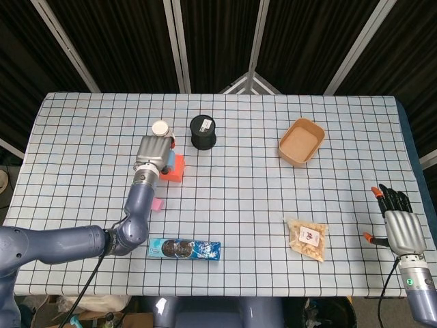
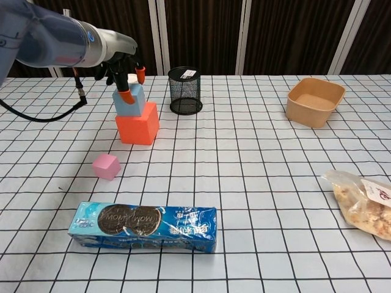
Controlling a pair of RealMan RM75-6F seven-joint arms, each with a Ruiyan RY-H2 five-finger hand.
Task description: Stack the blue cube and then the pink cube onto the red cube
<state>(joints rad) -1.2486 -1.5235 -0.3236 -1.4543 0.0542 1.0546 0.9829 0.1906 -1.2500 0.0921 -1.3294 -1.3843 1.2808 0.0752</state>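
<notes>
The blue cube [image 2: 129,101] sits on the red cube [image 2: 138,124] at the table's left, overhanging its left side a little. My left hand [image 2: 124,70] hovers over it, thumb pressed on the cube's front face, the other fingers behind it and one fingertip raised. In the head view this hand [image 1: 153,152] covers most of the stack; only the red cube's right part [image 1: 177,169] and a bit of the blue cube show. The pink cube [image 2: 105,166] lies alone in front of the stack. My right hand [image 1: 398,225] hovers over the table's front right corner, fingers apart, holding nothing.
A black mesh cup [image 2: 185,90] stands just right of the stack. A cookie pack [image 2: 143,227] lies near the front edge. A brown bowl [image 2: 314,101] is at the back right, a snack bag [image 2: 366,204] at the front right. A small white round object [image 1: 160,128] sits behind the stack.
</notes>
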